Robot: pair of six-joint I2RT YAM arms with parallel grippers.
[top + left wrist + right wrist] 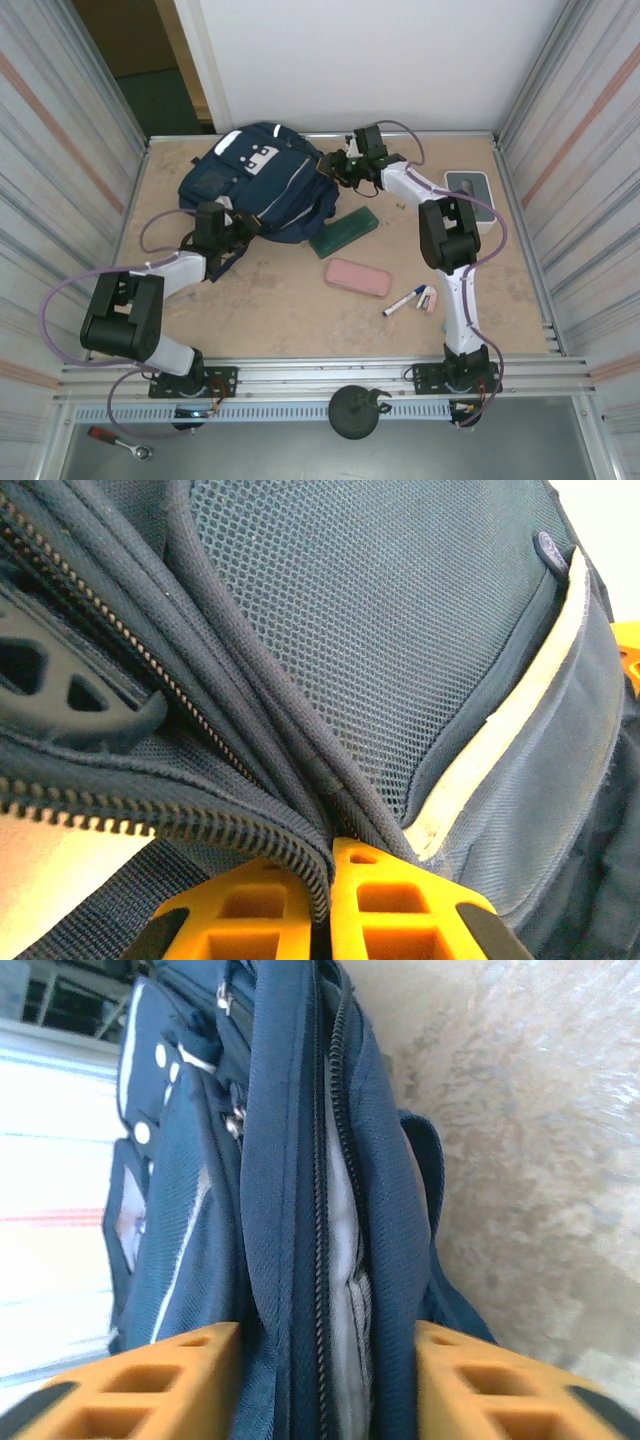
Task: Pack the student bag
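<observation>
The navy student bag lies at the back left of the table, its zipped opening towards the arms. My left gripper sits at the bag's near edge. In the left wrist view its orange fingers are pressed together on a fold of the bag beside the zipper. My right gripper is at the bag's right side. Its jaws stand apart on either side of the bag's unzipped rim, where pale lining shows inside.
On the table in front of the bag lie a green case, a pink case, a blue-capped marker and a small white item. A white-grey box stands at the right. Corrugated walls close both sides.
</observation>
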